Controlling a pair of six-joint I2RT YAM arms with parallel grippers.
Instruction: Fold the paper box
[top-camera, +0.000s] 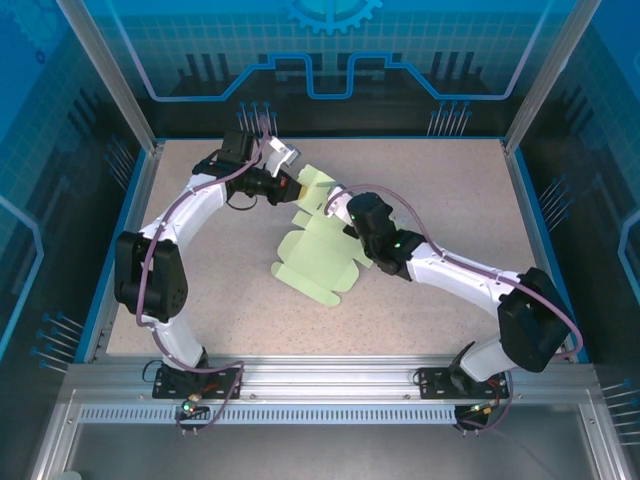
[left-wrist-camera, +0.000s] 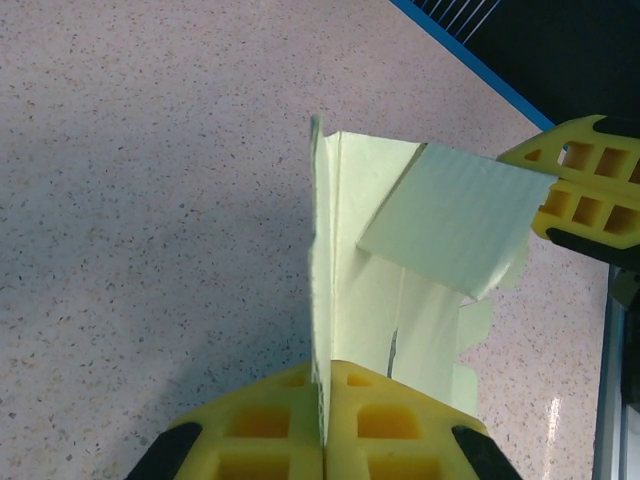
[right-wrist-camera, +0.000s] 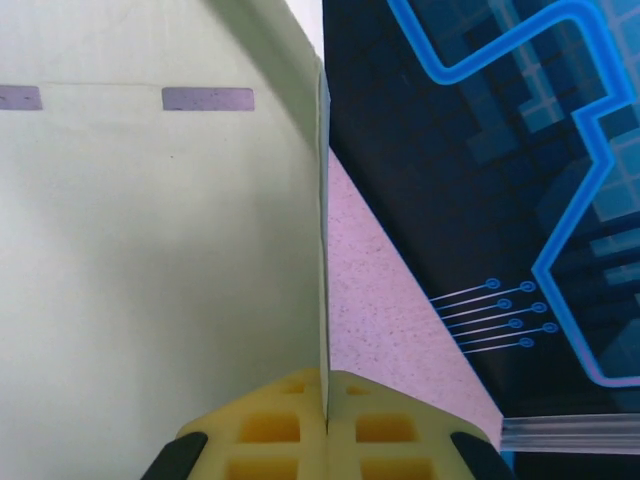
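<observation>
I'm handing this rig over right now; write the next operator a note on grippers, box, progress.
Left gripper: jaws shut on an upright panel edge of the paper box.
Right gripper: jaws shut on another panel of it.
Box: middle of the table, near part flat, far end lifted between the arms.
Done: both grips taken, far panels raised.
Left: fold remaining panels and tuck flaps.

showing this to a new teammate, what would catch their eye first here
The pale green paper box lies mostly flat on the speckled table. At its far end the left gripper is shut on a raised panel's edge, and the right gripper pinches another panel likewise.
</observation>
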